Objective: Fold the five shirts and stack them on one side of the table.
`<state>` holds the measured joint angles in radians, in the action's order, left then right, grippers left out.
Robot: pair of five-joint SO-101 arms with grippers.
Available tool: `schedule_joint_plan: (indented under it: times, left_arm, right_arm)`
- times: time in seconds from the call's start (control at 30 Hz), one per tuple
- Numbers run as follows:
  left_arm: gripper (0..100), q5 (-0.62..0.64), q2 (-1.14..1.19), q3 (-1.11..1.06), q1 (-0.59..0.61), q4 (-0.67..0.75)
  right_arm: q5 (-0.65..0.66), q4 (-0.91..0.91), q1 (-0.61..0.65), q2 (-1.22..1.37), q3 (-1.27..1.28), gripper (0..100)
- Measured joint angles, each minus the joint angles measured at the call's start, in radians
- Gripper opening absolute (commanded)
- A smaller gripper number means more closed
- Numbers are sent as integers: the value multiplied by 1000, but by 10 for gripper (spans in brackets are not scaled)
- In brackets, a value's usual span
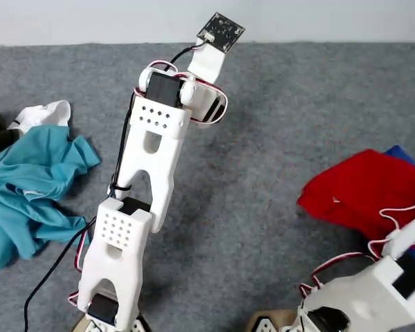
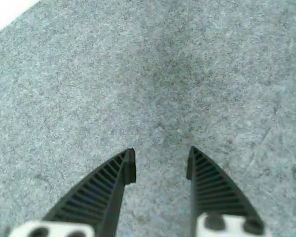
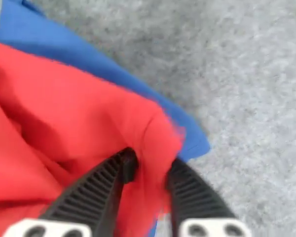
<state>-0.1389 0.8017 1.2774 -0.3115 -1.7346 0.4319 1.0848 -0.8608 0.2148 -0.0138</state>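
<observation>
Slippage risk: crumpled red cloth shirt (image 3: pixel 54 113), clenched at its edge by right gripper (image 3: pixel 150 163), could be dropped, or blue cloth shirt (image 3: pixel 79 49) beneath dragged askew.

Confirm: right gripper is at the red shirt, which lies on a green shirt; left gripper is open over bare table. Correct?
No. The shirt under the red shirt is a blue shirt, not green; the right wrist view shows it. The rest stands: the right gripper is at the red shirt and the left gripper is open over bare table.
</observation>
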Motion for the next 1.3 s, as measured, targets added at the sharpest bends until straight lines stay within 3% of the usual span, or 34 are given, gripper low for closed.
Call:
schedule_joint_plan:
  times: [0.2, 0.43, 0.63, 1.07, 1.23, 1.3]
  left_arm:
    - [177, 0, 0, 0, 0, 0]
    - [177, 0, 0, 0, 0, 0]
    - [177, 0, 0, 0, 0, 0]
    - [177, 0, 0, 0, 0, 0]
    - [177, 0, 0, 0, 0, 0]
    - [177, 0, 0, 0, 0, 0]
  right_arm:
    - [-49, 276, 11, -120, -169, 225]
    - [-49, 546, 221, -242, -176, 220]
    - [-49, 437, 275, -242, -28, 136]
    - [-49, 269, 275, -242, 133, 154]
    - [-3, 207, 275, -242, 190, 9]
    - [38, 173, 275, -242, 215, 18]
